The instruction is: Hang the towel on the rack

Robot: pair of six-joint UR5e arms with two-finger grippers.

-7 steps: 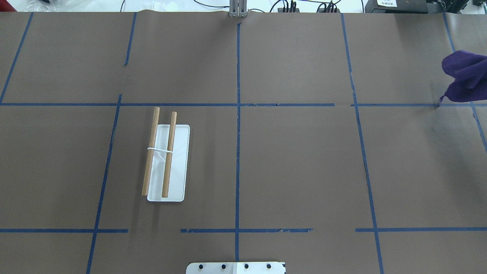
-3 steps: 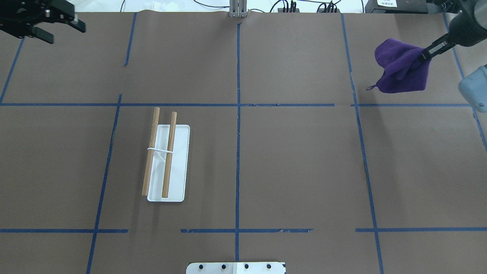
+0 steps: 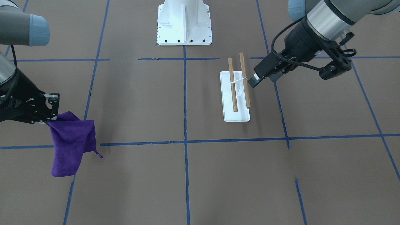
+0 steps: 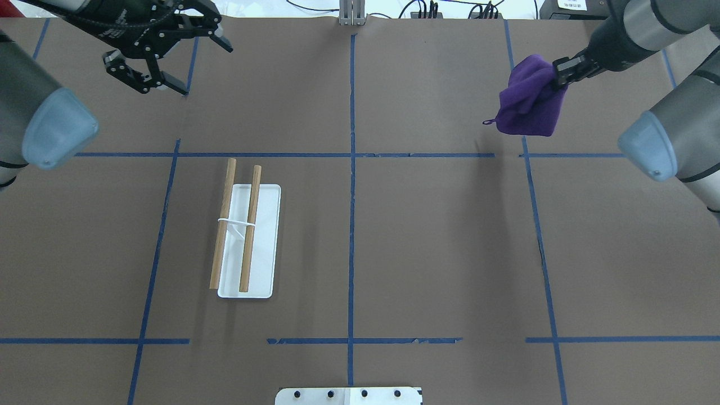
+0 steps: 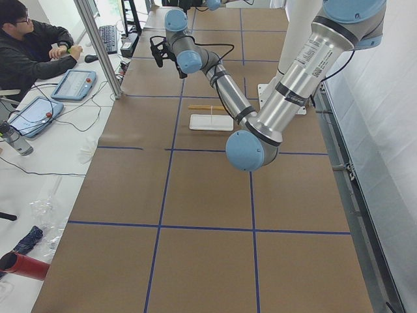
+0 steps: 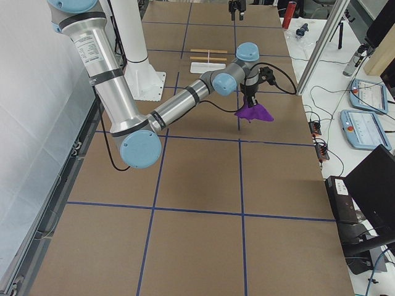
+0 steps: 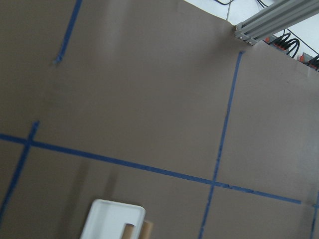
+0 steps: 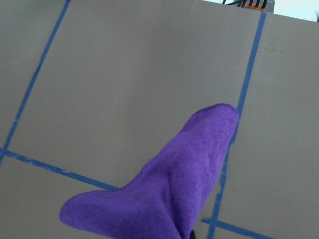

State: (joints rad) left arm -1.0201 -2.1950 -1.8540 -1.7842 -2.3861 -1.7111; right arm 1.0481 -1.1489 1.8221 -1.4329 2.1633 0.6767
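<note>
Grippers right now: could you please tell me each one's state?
Left gripper: open, empty.
Right gripper: shut on the towel.

I'm seeing the left arm [image 3: 325, 15] and right arm [image 3: 14, 26] showing silver-grey tubes with pale blue joint caps [image 4: 56, 129]; a black cable [image 3: 276, 39] is looping beside the black left tool [image 4: 206, 70].

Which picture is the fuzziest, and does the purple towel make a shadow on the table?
Right wrist view: the towel sits so close that it looks a bit soft. Front-facing view: sharp, with a faint shadow on the table beside the towel. Overhead view: even light, no glare.
</note>
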